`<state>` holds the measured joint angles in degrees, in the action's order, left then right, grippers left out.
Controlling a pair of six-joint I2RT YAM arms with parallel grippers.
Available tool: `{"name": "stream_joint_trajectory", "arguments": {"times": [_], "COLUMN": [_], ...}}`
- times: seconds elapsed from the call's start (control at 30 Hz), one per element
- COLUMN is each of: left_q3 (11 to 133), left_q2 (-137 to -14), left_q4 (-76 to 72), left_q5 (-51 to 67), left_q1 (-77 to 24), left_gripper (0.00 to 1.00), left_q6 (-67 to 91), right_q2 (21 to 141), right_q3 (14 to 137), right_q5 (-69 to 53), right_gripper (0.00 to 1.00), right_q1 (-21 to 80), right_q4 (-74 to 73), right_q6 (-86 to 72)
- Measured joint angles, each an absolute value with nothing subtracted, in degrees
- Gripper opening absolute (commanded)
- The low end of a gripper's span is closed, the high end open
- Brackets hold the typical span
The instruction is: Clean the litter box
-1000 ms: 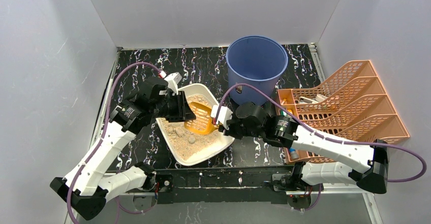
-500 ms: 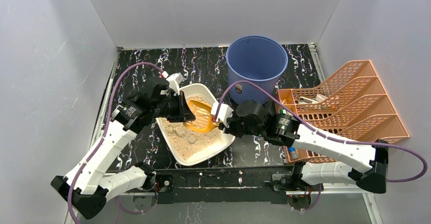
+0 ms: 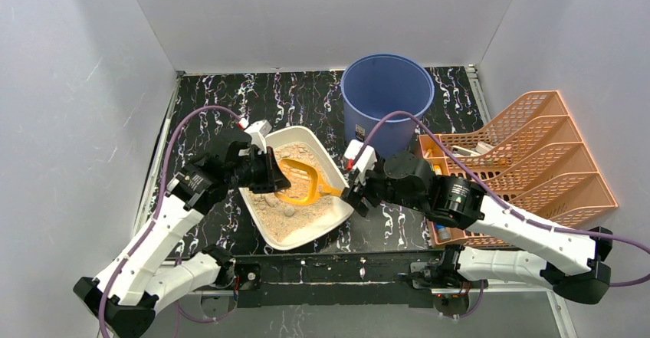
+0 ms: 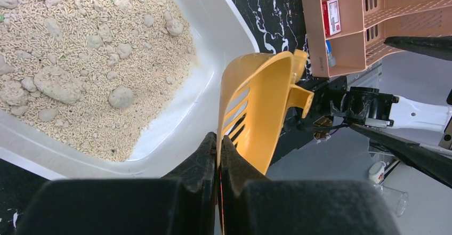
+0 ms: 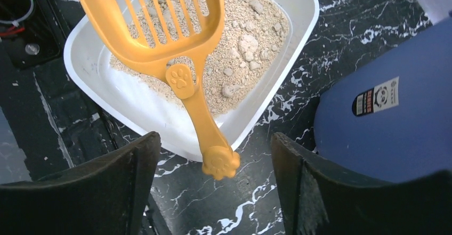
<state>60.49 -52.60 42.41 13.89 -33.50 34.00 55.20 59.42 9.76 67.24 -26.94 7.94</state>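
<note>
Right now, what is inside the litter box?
Tan litter with several clumps lies in the litter box. The left claw holds an orange scoop above it; the litter under the scoop head is covered in the top view.

Black marbled counter, white veins. Carries litter box near ctr-left, set askew; blue bucket upright at far edge, just behind-rt of box, not touching; orange-pink lattice rack along rt side, near bucket.
</note>
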Motion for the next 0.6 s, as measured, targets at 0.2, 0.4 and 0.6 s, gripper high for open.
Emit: {"name": "stream_joint_trajectory", "arguments": {"times": [0.2,0.4,0.6], "left_q3": [58.3,56.8,52.8], "left_q2": [-50.4,-47.5,-44.4], "left_q4": [40.9,39.3,36.0], "left_q5": [13.6,13.4,14.2], "left_q1": [-33.5,-32.9,-31.6], "left_gripper": [0.0,0.0,0.0], "left_q6": [34.5,35.4,37.2], "right_q2": [54.9,55.8,55.7], "right_q3": [59.4,59.4,58.9], "right_q5": [13.6,13.3,0.4], "right_gripper": [0.98,0.98,0.98], "right_q1": [67.2,65.1,49.1], "right_q4": [-27.7,-29.7,-28.8], "right_q6": [-1.6,-13.0,-23.5]}}
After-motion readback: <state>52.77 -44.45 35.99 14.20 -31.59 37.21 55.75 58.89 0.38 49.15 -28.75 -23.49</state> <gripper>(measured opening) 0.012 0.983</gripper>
